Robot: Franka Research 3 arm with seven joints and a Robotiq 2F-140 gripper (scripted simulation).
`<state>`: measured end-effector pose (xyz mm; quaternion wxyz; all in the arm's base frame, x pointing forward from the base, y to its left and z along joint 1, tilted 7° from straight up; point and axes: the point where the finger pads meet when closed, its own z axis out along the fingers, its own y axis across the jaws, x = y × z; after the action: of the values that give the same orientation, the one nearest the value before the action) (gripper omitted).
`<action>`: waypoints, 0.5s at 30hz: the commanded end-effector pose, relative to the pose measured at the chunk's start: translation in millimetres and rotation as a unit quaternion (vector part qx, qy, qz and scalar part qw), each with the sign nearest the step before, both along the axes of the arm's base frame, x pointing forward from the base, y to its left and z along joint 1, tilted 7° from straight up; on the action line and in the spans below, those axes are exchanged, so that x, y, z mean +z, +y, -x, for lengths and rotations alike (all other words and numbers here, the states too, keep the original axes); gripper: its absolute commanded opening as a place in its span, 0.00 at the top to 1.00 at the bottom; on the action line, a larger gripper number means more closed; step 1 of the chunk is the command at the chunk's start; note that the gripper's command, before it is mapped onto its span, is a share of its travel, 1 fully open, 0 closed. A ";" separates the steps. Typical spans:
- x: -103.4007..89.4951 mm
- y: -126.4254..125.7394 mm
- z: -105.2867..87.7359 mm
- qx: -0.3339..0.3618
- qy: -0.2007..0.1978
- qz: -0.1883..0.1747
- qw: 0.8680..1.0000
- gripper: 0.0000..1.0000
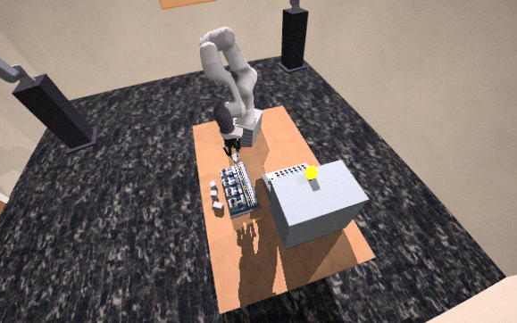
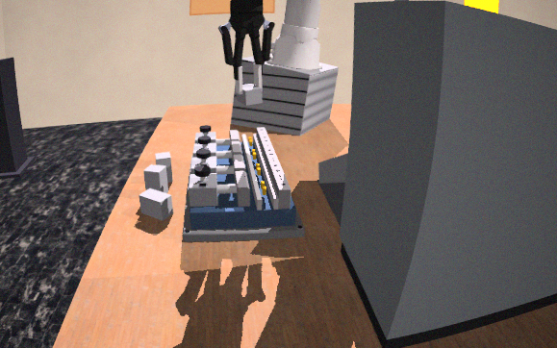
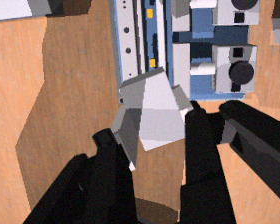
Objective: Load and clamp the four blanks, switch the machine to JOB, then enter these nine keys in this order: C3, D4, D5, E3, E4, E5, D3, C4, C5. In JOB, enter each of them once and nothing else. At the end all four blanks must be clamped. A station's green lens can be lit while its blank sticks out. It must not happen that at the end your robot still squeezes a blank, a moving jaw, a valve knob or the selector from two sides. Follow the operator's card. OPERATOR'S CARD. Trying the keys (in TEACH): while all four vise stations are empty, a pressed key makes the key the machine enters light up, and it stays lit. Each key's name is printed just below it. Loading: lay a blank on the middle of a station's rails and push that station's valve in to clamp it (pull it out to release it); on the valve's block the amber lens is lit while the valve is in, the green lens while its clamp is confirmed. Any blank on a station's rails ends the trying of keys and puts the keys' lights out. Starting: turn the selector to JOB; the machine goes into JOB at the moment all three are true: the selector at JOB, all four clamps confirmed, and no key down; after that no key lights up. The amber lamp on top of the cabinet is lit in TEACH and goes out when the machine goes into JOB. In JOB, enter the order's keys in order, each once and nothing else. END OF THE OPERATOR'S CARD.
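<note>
Wood-topped table (image 1: 257, 268) (image 2: 109, 288) (image 3: 21, 65), beige wall behind, dark mottled floor around.

Item: one blank (image 1: 235, 157) (image 2: 253, 95) (image 3: 163, 117), grey-white block. Loc.: raised off table, just past arm-side end of vise unit (image 1: 245, 213) (image 2: 243, 234) (image 3: 178, 37). Gripper (image 1: 234, 154) (image 2: 248, 83) (image 3: 154, 109) closed on it, pads on two opp. sides; grip appears sound. Other three blanks (image 1: 213, 194) (image 2: 156, 178) stand apart beside unit, valve-knob side.

Handling (est.): rigid, prob. light to moderate wt., smooth faces, so may slip or pivot if edge touches a rail; not fragile. Rec. hold: opp. flat sides, high up, approx. mid-length, lower part free for seating on rails.

Orientation: block tilted in wrist view, one face toward camera; long axis n/c (foreshortened), not clearly square to rails. Rec. levelling and squaring before lowering. Amber lamp (image 1: 312, 172) (image 2: 481, 5) on cabinet (image 1: 324, 192) (image 2: 397, 168) lit, i.e. TEACH; loading appears to be at first blank.
</note>
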<state>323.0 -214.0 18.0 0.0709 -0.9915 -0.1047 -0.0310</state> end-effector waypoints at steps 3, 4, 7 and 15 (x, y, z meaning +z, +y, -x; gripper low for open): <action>3.7 0.3 -10.7 -0.160 0.000 0.017 0.987 1.00; 3.7 0.3 -10.7 -0.160 0.000 0.017 0.987 1.00; 3.7 0.3 -10.7 -0.160 0.000 0.017 0.987 1.00; 3.7 0.3 -10.7 -0.160 0.000 0.017 0.987 1.00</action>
<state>328.8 -212.3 20.0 0.0512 -0.9978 0.0254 -0.0333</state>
